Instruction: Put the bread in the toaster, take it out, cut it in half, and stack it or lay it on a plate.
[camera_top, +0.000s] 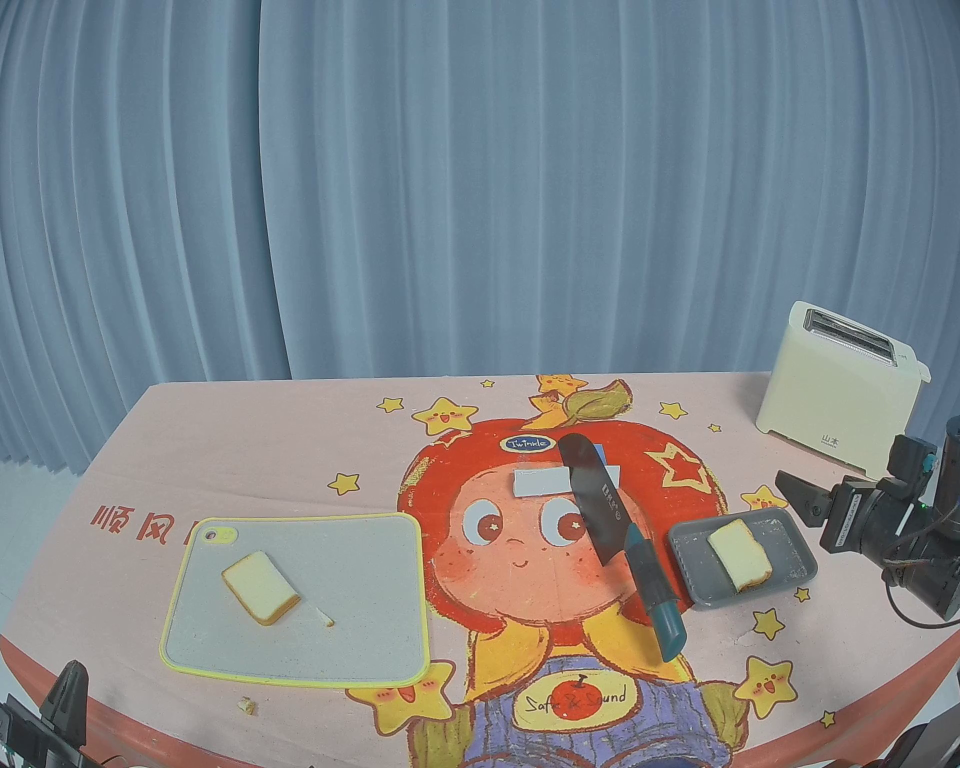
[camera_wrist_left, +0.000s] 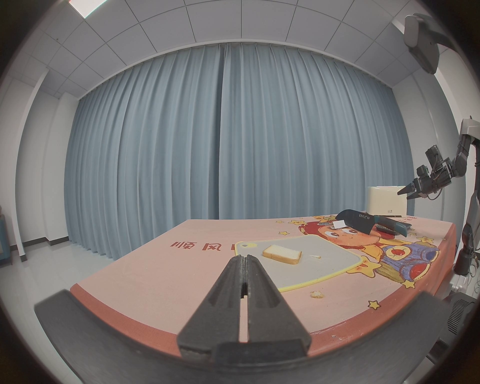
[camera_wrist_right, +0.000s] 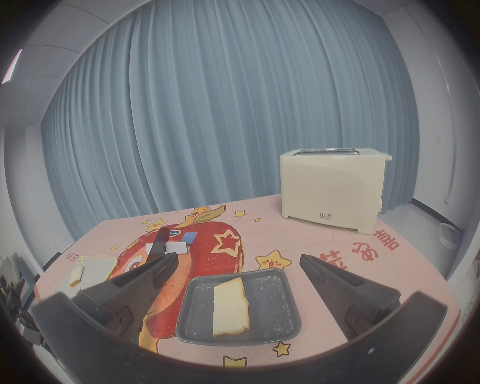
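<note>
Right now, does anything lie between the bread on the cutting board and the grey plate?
Yes. The knife lies between the cutting board and the plate, its handle end near the plate.

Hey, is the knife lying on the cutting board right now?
No, the knife lies on the tablecloth, between the cutting board and the grey tray.

Right gripper (camera_wrist_right: 237, 259) spread wide. Mid-frame, bread piece (camera_wrist_right: 230, 306) lies flat on grey tray (camera_wrist_right: 275, 300); cream toaster (camera_wrist_right: 332, 187) stands beyond.
</note>
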